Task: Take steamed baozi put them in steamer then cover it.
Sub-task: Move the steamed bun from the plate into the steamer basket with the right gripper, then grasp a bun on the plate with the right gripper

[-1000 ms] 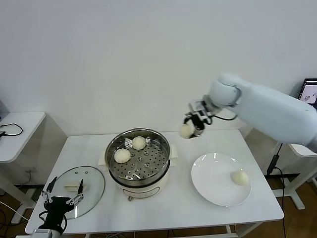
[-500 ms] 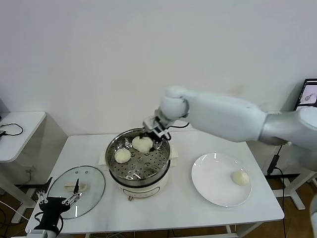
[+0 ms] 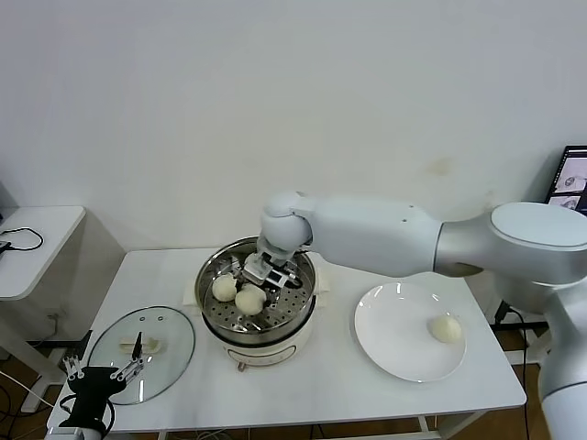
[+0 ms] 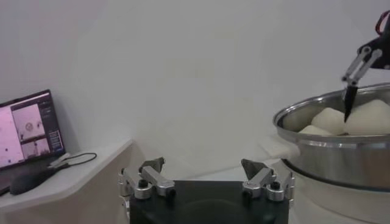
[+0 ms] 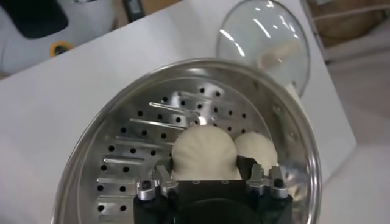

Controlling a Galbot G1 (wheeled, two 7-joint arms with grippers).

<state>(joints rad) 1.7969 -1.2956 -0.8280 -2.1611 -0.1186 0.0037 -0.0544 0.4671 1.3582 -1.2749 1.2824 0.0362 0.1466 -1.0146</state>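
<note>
Steamer (image 3: 275, 332) holding baozi (image 3: 225, 287), plate (image 3: 394, 348) holding one

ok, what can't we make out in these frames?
- Head view: steamer tray behind the two visible buns, covered by the right end effector; bun count unsure.
- Head view: monitor, cut by the edge, screen too small.
- Left wrist view: steamer cut by the frame edge.
- Left end effector, open by the lid, is clear.

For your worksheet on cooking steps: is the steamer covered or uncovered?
Uncovered. The cover lies flat on the table beside the steamer, whose tray and baozi show.
</note>
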